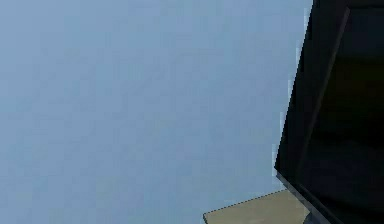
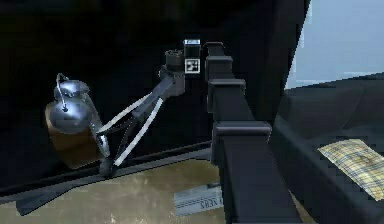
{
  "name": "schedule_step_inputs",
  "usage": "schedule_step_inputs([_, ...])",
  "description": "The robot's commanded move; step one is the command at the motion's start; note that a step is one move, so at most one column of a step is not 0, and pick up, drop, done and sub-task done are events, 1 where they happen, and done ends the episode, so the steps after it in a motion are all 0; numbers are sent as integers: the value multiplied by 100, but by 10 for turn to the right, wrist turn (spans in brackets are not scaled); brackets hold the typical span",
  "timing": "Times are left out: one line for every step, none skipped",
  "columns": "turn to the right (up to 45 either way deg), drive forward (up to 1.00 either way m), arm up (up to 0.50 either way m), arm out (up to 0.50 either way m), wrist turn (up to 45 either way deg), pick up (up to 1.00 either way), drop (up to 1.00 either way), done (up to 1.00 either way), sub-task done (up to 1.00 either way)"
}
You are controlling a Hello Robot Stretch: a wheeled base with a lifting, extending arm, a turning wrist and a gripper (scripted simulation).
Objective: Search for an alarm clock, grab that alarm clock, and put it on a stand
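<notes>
**Alarm clock at the fingertips: a careful lift is called for**

The shiny silver, round metal alarm clock (image 2: 72, 118), seen before a black flat panel (image 2: 40, 40), should be raised slowly and kept off that panel. Just beside it are seen the gripper's (image 2: 108, 158) thin fingers (image 2: 125, 115). Their spread, and whether anything is held, cannot be told.

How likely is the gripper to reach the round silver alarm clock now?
Probably yes: the gripper has its fingertips right by the round silver alarm clock, and nothing stands between them. Whether they touch cannot be told.
</notes>
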Motion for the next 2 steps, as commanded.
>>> schedule_step_inputs([0,0,0,0,450,0,0,0,0])
schedule_step_inputs([0,0,0,0,450,0,0,0,0])
